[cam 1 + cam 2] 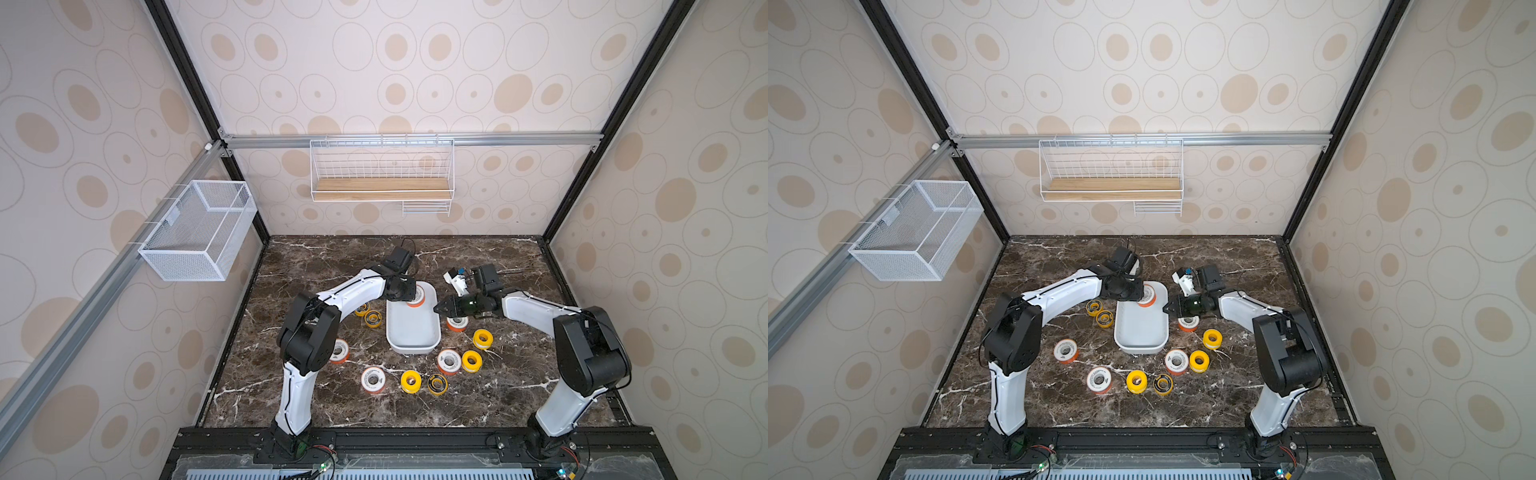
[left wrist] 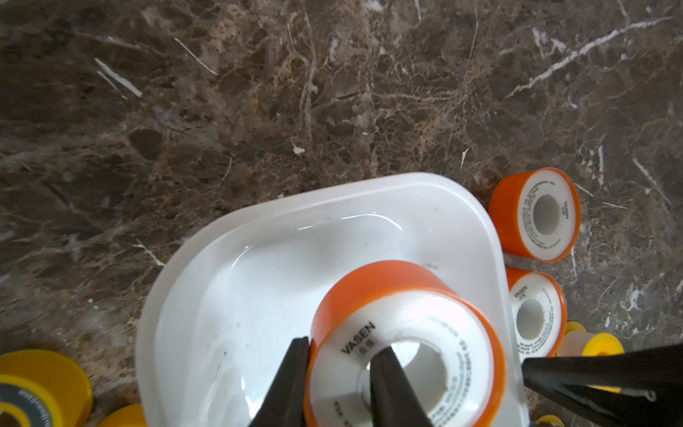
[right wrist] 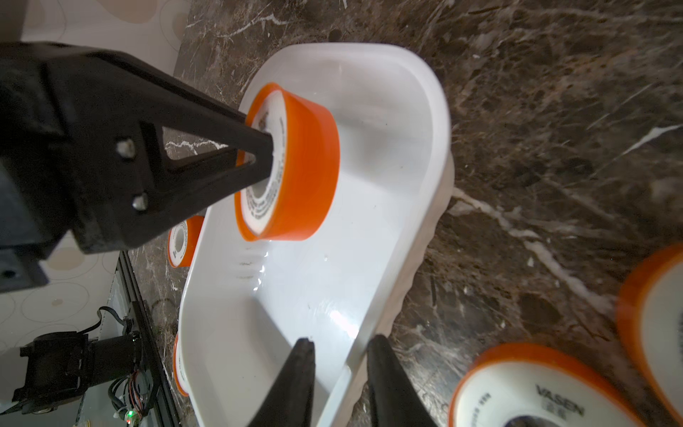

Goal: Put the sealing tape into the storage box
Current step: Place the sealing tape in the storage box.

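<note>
On the robot's side of the storage box [image 1: 411, 347], and along both its long walls, eleven loose spools [image 1: 410, 381] of sealing tape lay on the table [image 1: 498, 399], so most of the job looked undone. The box's near end held nothing. At one long wall the right gripper [image 3: 340, 342] stood astride the rim, one finger inside and one outside. Whether it actually pinched the wall could not be told.

Over the box's far end the left gripper [image 2: 342, 345] pinched an orange spool [image 2: 388, 292], one finger down its core and one against its outer band. The spool was tilted and low above the floor, touching or not unclear. The step in hand looked like the drop-off. The next move called for parting those fingers and lifting clear without dragging the spool out.

Beyond the box, on the walls, the mesh basket [image 1: 195, 232] and wire rack [image 1: 381, 189] showed nothing inside.
</note>
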Motion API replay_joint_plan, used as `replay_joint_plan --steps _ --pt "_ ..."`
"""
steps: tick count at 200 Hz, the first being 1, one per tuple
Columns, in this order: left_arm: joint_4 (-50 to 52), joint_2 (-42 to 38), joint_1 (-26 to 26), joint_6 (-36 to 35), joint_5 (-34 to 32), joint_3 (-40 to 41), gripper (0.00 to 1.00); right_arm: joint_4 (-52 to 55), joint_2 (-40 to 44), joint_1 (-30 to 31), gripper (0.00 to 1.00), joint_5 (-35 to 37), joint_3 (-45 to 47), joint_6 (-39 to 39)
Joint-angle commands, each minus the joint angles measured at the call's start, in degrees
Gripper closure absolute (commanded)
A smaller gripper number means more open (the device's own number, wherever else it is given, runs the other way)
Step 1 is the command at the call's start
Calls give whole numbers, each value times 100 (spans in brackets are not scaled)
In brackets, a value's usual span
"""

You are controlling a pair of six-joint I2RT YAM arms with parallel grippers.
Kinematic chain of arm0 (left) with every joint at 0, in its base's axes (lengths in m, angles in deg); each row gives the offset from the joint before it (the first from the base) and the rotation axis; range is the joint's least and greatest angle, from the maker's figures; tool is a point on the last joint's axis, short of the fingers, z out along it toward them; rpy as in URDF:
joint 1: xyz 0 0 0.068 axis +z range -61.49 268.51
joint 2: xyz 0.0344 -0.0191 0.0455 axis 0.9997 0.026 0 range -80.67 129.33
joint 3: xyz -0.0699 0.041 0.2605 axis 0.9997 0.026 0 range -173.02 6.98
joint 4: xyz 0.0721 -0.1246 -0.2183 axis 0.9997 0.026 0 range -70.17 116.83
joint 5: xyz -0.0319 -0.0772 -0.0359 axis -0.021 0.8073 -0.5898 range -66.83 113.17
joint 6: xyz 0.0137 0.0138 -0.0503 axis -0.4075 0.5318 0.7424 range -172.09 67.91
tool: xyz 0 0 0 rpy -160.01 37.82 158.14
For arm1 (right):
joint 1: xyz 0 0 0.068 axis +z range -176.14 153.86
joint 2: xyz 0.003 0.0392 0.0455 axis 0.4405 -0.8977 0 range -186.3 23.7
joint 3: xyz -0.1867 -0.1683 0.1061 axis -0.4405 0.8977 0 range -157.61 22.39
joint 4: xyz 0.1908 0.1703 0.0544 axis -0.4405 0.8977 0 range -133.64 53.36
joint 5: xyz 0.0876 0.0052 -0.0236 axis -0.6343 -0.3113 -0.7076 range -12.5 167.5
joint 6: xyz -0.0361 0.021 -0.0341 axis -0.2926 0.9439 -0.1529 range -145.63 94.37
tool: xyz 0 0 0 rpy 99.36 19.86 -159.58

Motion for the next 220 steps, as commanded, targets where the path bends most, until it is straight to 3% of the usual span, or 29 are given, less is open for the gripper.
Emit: replay_joint_plan --steps 1,124,181,220 --pt "188 270 -75 -99 114 -388 73 93 -28 -15 71 -6 29 -115" --pt "492 1286 -75 -29 29 -1433 70 246 257 -15 68 329 124 -333" --pt "517 1126 -74 -58 370 -1540 44 67 841 -21 63 980 482 -418" --pt "400 274 -69 -203 477 -1032 39 -43 1417 -29 59 1825 849 -524"
